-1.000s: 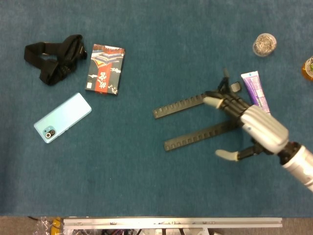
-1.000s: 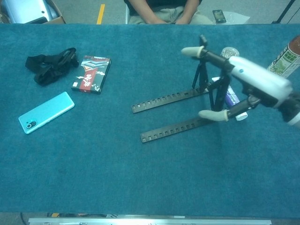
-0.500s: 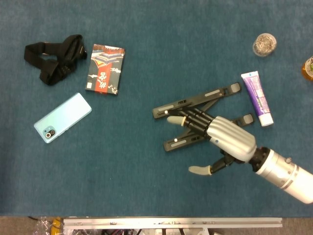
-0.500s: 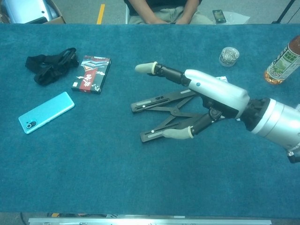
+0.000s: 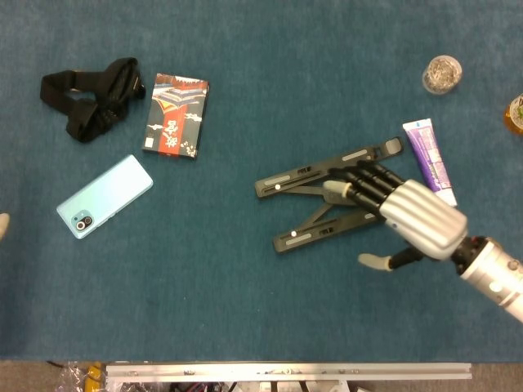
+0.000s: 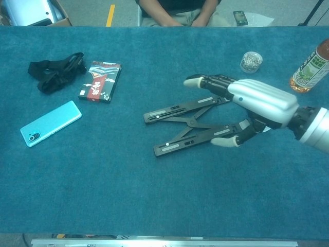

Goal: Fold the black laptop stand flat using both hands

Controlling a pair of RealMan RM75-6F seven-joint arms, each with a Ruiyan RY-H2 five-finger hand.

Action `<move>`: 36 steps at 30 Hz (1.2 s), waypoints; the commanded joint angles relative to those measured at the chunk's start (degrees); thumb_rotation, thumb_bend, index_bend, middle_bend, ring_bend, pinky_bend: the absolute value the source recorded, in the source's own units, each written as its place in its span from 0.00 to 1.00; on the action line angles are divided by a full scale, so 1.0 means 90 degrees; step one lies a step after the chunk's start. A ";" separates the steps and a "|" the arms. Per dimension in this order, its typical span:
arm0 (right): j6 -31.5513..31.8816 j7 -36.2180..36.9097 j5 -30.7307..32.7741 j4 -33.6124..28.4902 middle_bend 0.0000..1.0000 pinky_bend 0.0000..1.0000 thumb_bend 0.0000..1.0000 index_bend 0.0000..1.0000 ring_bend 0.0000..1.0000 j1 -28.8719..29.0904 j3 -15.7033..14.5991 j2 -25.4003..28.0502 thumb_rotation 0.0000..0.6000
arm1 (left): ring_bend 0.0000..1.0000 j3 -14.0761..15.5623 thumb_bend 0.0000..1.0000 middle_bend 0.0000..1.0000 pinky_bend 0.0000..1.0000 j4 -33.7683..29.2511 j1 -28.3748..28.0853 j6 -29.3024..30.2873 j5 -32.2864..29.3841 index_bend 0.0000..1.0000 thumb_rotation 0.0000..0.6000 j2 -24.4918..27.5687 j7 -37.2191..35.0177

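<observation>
the black laptop stand (image 5: 331, 196) lies low on the bench (image 5: 270, 310), rails roughly parallel, seemingly collapsed. the right hand (image 5: 413, 216) hovers over its hinge end, fingers (image 5: 359, 186) spread, holding nothing. left hand barely visible; can't tell its state. judgement: press evenly on both rails near the hinge, steadying the far ends so they don't skate

Right hand (image 5: 413, 216) hovers palm-down, fingers spread, holding nothing.

Large white characters on the box's red band
</observation>
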 commanded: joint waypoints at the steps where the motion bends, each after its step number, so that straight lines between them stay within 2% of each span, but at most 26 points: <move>1: -0.0140 -0.0652 0.0301 0.0080 0.00 0.00 0.17 0.00 0.00 -0.0119 -0.0044 0.0170 0.89 | 0.00 0.0010 0.29 0.00 0.00 -0.0043 -0.0100 -0.0125 0.0086 0.00 1.00 0.0039 -0.0054; 8: -0.0750 -0.0979 0.0875 -0.0136 0.00 0.00 0.14 0.00 0.00 0.0054 0.0028 0.0410 0.89 | 0.00 0.0021 0.28 0.00 0.00 -0.0169 -0.0354 -0.0394 0.0307 0.00 1.00 0.0149 -0.0038; 14: -0.1276 -0.1491 0.1380 -0.0047 0.00 0.00 0.14 0.00 0.00 0.0255 0.0112 0.0426 0.90 | 0.00 0.0056 0.28 0.00 0.00 -0.0218 -0.0444 -0.0489 0.0380 0.00 1.00 0.0167 -0.0010; 23: -0.1796 -0.2139 0.2120 0.0277 0.00 0.00 0.13 0.00 0.00 0.0566 0.0373 -0.0179 0.90 | 0.00 0.0134 0.28 0.00 0.00 -0.0177 -0.0431 -0.0510 0.0333 0.00 1.00 0.0160 -0.0065; 28: -0.2152 -0.2461 0.2534 0.0681 0.00 0.00 0.13 0.00 0.00 0.0885 0.0548 -0.0603 0.90 | 0.00 0.0161 0.28 0.00 0.00 -0.0120 -0.0382 -0.0432 0.0324 0.00 1.00 0.0180 -0.0158; 36: -0.2070 -0.3141 0.2704 0.1109 0.00 0.01 0.12 0.00 0.00 0.1038 0.0478 -0.1221 0.90 | 0.00 0.0217 0.28 0.00 0.00 -0.0001 -0.0255 -0.0316 0.0236 0.00 1.00 0.0178 -0.0318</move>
